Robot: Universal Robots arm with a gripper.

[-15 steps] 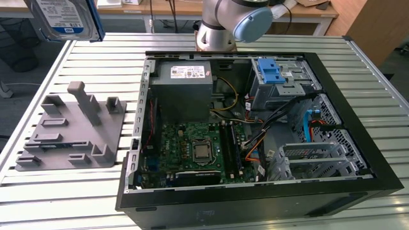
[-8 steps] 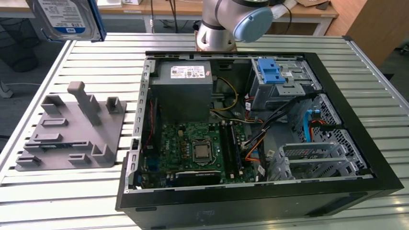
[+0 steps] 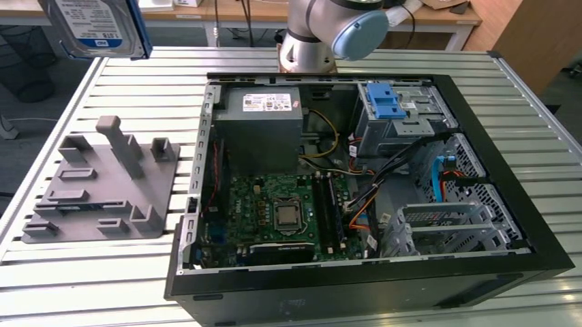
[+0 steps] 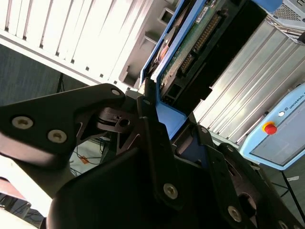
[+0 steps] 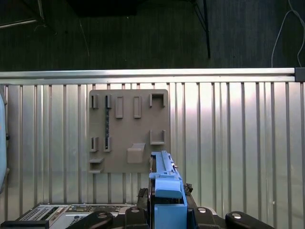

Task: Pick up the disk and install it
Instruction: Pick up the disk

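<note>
The hand [image 4: 172,123] is clamped on the blue carrier frame of the disk [image 3: 95,27], which hangs high above the bench [image 3: 532,92] at the exterior view's far left, clear of the grey fixture [image 3: 100,197]. Carrying it well probably calls for a square, firm grip and ample clearance over the computer case [image 3: 364,289] wall.

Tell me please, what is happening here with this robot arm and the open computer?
The grey robot arm holds a flat silver hard drive in a bright blue plastic frame, clamped in its black claw, in the air above the slatted metal table. A grey plastic holder block and an open black computer case lie on that table; the drive is not yet in the case.
</note>
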